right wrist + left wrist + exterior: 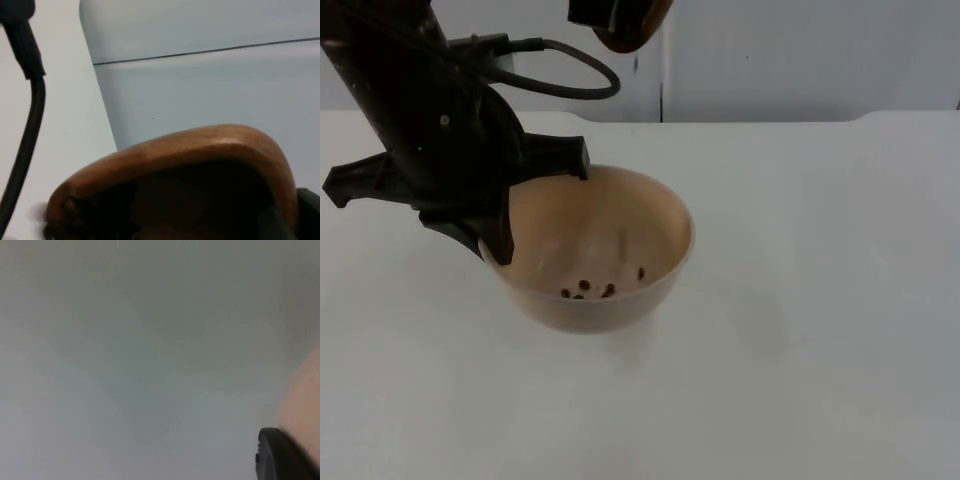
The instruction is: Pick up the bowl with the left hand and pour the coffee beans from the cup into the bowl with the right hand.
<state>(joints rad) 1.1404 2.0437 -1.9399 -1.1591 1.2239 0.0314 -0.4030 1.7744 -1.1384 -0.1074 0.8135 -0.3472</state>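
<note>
Top view: nearest the tabletop's [820, 300] front edge the white surface lies bare. Behind it, left of centre and about midway between the front and far edges, sits the bowl [595, 245], beige, round and upright. Whether its base touches the tabletop or rides just above it cannot be determined. A few dark coffee beans [590, 289] lie scattered on the bowl's inner floor, toward its front wall. The left gripper [535, 205] is clamped on the bowl's left rim, one black finger inside the bowl against its left wall, the other down the outer wall at front-left; the left arm runs back from there toward the table's far-left corner.

Left wrist view: a black fingertip [282, 455] lies against the bowl's pale outer wall [302, 405], with plain white surface beyond it.

Farther back, above the bowl's far rim and well clear of it, hangs the cup [632, 25], brown and wooden, at the height of the grey partition wall [800, 55]. The right gripper [605, 15] shows as a black part beside the cup; its fingers are closed on it.

Right wrist view: the cup's brown rim [200, 145] arches over its dark interior, and the partition wall stands behind it.
</note>
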